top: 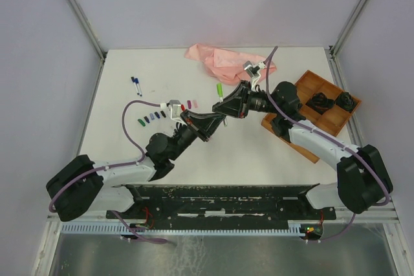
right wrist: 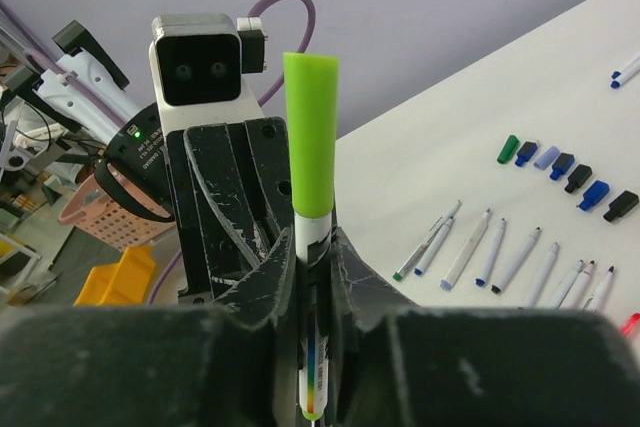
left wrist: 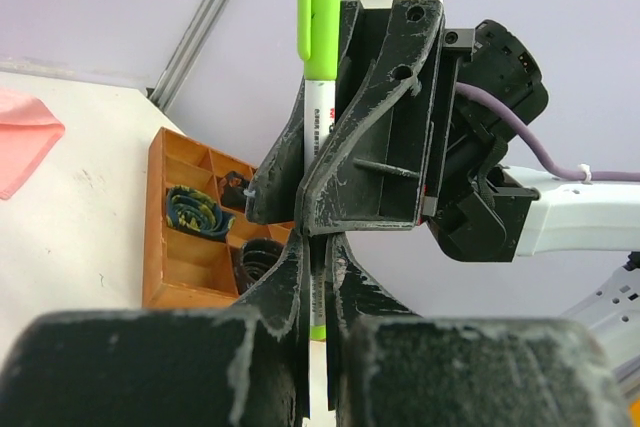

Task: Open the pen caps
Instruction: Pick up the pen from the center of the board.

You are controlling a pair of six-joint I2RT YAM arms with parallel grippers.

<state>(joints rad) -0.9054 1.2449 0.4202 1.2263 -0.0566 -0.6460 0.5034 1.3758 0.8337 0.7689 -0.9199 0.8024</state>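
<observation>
Uncapping one pen seems to be the step in hand. The lime-green cylindrical plastic pen cap sits unpulled on its thin white plastic pen barrel, up off the white tabletop and left of the orange wooden compartment tray; the next move likely calls for the left pincer to let go of the barrel and move to the cap. The left pincer, away from the tray, is clamped tight on the barrel's tail; the right pincer, on the tray side, pinches the barrel just under the cap.

Table holds pink bag and wooden tray.
</observation>
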